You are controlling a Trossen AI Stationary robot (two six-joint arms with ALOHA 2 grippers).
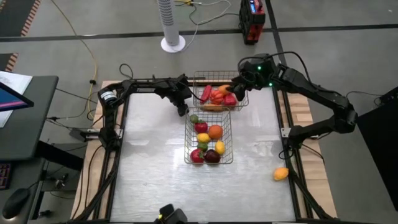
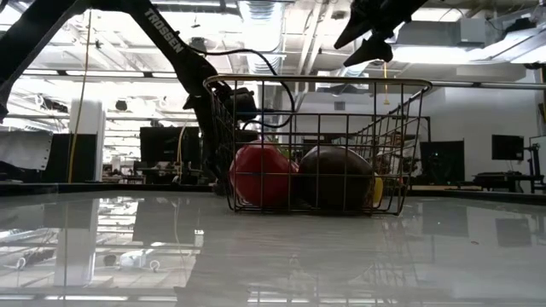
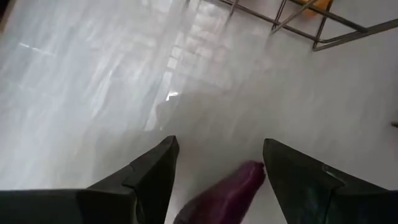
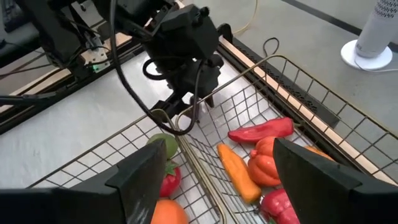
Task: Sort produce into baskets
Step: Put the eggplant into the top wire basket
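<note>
Two wire baskets stand end to end at mid-table. The far basket (image 1: 198,76) holds red peppers (image 4: 261,129) and an orange carrot (image 4: 239,174). The near basket (image 1: 186,144) holds green, red, orange (image 1: 215,131), yellow and dark purple (image 1: 212,157) pieces. My left gripper (image 1: 183,111) hangs just left of where the baskets meet, pointing steeply down, with a purple eggplant (image 3: 227,193) between its fingers. My right gripper (image 1: 238,87) hovers open and empty above the far basket. My left gripper has the purple eggplant slanting across the gap between its two fingers. The eggplant's rounded end (image 3: 255,171) lies against one fingertip, and its body reaches far back toward the other finger. The fingers point steeply down over bare table; the eggplant lies on it, not yet gripped.
A loose orange-yellow piece (image 1: 281,173) lies at the table's right edge, toward the near side. Bare table spreads left of the baskets and in front of them. A corner of a basket (image 3: 323,37) shows just beyond my left gripper.
</note>
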